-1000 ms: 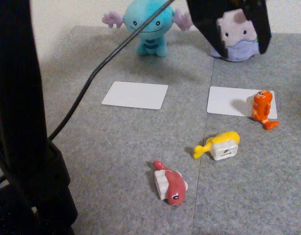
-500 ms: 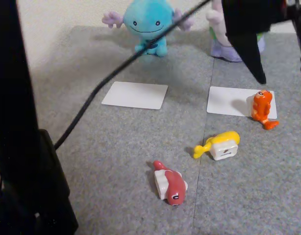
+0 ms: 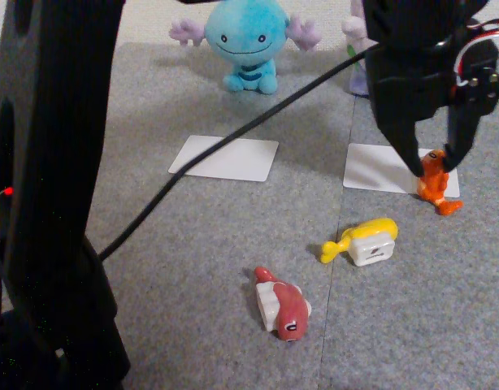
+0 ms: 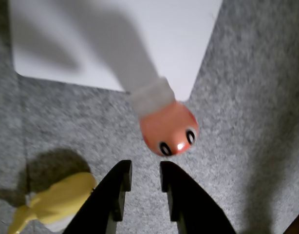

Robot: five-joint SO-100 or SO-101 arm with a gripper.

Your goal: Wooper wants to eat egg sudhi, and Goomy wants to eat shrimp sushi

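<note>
In the fixed view, Wooper sits at the back of the grey mat. Goomy is at the back right, mostly hidden behind the arm. The orange shrimp sushi stands on the right edge of the right white card. The egg sudhi, yellow-topped, lies on its side nearer the front. My gripper hangs closed just above the shrimp sushi. In the wrist view the shrimp sushi lies just ahead of the gripper. The egg sudhi is at the lower left.
A second white card lies in front of Wooper. A dark-red-topped sushi lies on its side at the front middle. The arm's black base and a cable cross the left of the fixed view.
The gripper has swung from in front of Goomy down and to the right, ending just over the shrimp sushi. The sushi pieces have not moved.
</note>
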